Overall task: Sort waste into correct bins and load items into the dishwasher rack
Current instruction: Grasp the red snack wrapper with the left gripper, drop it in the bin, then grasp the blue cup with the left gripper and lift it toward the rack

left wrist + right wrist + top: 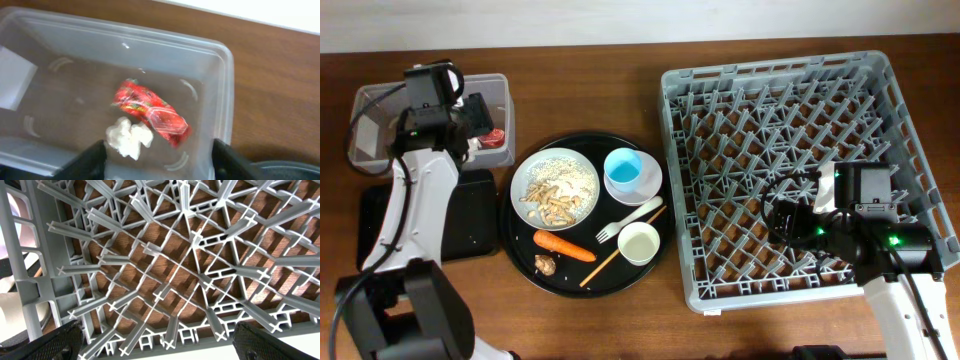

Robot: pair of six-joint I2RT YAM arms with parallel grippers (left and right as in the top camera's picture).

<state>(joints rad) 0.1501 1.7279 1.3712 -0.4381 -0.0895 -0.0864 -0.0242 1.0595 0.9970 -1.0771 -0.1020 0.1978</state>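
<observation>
The crumpled red wrapper point(150, 111) lies in the clear tub point(220, 100) beside a white crumpled scrap point(129, 138); it shows in the overhead view too point(496, 137). My left gripper point(160, 167) is open and empty above the tub point(380, 100). The shallow black tray point(470, 215) lies in front of the tub. The white plate with pale scraps point(555, 187), the carrot point(563, 245), the brown lump point(546, 264), the blue cup point(623, 169), the small white cup point(639, 243), the fork point(628, 219) and the chopsticks point(620, 250) sit on the round black tray. My right gripper point(160, 345) is open and empty over the grey rack point(910, 120).
The round black tray point(520, 245) sits between the bins and the rack. The blue cup stands in a white bowl point(650, 180). The right arm point(860, 235) hovers over the rack's front right part. The rack's lattice floor point(175, 270) and pegs fill the right wrist view.
</observation>
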